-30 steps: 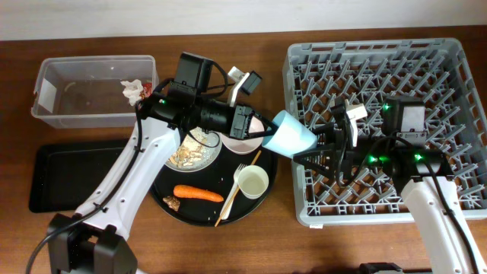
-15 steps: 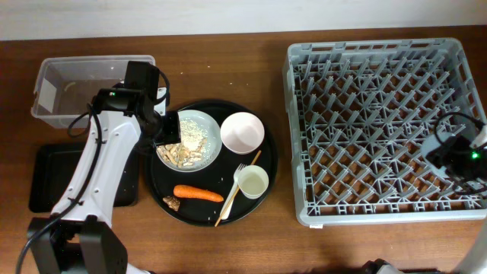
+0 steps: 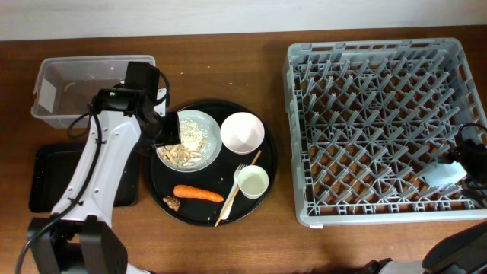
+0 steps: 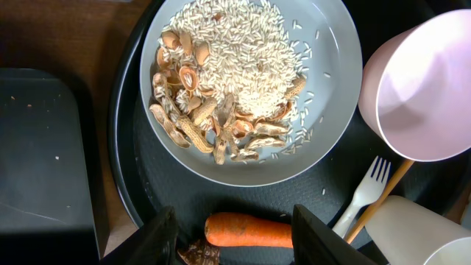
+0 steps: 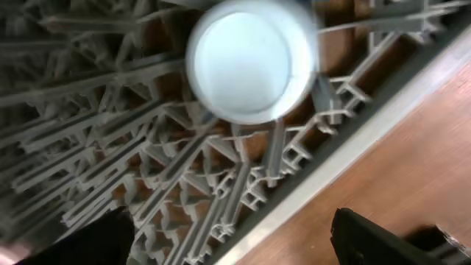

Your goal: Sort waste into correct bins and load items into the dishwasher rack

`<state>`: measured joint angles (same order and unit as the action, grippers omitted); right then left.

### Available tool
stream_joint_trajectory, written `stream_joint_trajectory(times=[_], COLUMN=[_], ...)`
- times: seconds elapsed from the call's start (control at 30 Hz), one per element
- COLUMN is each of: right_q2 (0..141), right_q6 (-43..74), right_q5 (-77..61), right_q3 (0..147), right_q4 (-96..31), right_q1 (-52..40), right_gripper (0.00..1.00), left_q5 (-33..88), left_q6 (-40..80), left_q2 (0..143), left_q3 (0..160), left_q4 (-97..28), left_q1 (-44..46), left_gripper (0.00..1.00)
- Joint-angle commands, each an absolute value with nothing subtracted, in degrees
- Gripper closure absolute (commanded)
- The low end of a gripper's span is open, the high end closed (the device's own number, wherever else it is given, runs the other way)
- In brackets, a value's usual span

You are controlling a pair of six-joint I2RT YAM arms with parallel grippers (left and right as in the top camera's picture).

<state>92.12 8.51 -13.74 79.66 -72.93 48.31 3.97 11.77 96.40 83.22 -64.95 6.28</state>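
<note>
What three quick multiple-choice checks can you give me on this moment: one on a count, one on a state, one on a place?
1. How many cups stand on the round black tray?
A. none
B. one
C. two

2. What is the state of the left gripper?
A. open above the carrot
B. shut on the carrot
C. shut on a cup

3. Where is the light-blue cup?
A. on the round black tray
B. in the dishwasher rack, toward its near right corner
C. in the left gripper

Answers:
1 B: only the pale cup stands there.
2 A: the left wrist view shows its fingers wide apart with the carrot below them.
3 B: the overhead and right wrist views show it among the rack's pegs.
</note>
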Motion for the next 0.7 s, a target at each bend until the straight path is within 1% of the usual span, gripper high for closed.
stream_joint_trajectory(times=[0.0, 0.03, 0.07, 0.1, 0.13, 0.2, 0.23, 0.33, 0.43, 0.47, 0.5, 0.53, 0.57, 0.6, 0.63, 0.67], right_q2=[91.0, 89.5, 87.9, 86.3, 84.7, 84.3, 84.3, 84.3, 84.3, 84.3, 84.3, 84.3, 84.3, 84.3, 84.3, 84.3], right_q6=[1.6, -0.6, -2.0, -4.2, -4.3, -4.3, -4.3, -4.3, -4.3, -4.3, -4.3, -4.3, -4.3, -4.3, -4.3, -4.3], right_q5=[-26.1, -27.6, -28.4, -28.4, -26.9, -21.9, -19.6, -16.8, -15.8, -15.8, -15.8, -15.7, -15.8, -15.8, -15.8, -15.8], right_q3=[80.5, 80.5, 80.5, 80.5, 80.5, 80.4, 80.4, 80.4, 80.4, 80.4, 80.4, 80.4, 80.4, 80.4, 80.4, 80.4], right_q4=[-74.9, -75.3, -75.8, -76.3, -77.0, -78.1, -78.1, -78.6, -78.7, -78.7, -78.7, -78.7, -78.7, -78.7, -78.7, -78.7], right_q1=[44.0, 40.1, 35.9, 30.4, 23.7, 12.4, 9.0, 6.1, 6.1, 6.1, 6.1, 6.1, 6.1, 6.1, 6.1, 6.1], right_gripper=[0.14, 0.14, 0.13, 0.13, 0.13, 0.1, 0.1, 0.09, 0.09, 0.09, 0.09, 0.09, 0.09, 0.09, 0.09, 0.09], left_q5=[4.0, 5.7, 9.4, 13.1, 15.0, 15.4, 15.2, 13.9, 13.9, 13.9, 13.7, 13.7, 13.5, 12.1, 12.1, 12.2], left_q6=[11.5, 11.5, 11.5, 11.5, 11.5, 11.5, 11.5, 11.5, 11.5, 11.5, 11.5, 11.5, 11.5, 11.5, 11.5, 11.5], left_q2=[96.7, 96.7, 96.7, 96.7, 96.7, 96.7, 96.8, 99.9, 105.1, 106.9, 108.6, 108.9, 108.9, 108.9, 108.9, 108.9], left_q3=[83.3, 83.3, 83.3, 83.3, 83.3, 83.3, 83.3, 83.3, 83.3, 83.3, 83.3, 83.3, 83.3, 83.3, 83.3, 83.3], left_q4=[-65.0, -65.0, -64.9, -64.6, -64.5, -64.8, -64.7, -64.8, -64.8, -64.8, -65.0, -65.0, -64.6, -64.4, -64.7, -64.8], left_q1=[6.1, 6.1, 6.2, 7.0, 8.7, 14.8, 19.0, 27.2, 31.5, 32.2, 32.4, 32.4, 32.4, 32.2, 32.1, 31.7], left_gripper=[0.5, 0.49, 0.46, 0.43, 0.42, 0.41, 0.41, 0.41, 0.41, 0.45, 0.6, 0.71, 0.78, 0.92, 0.97, 1.0])
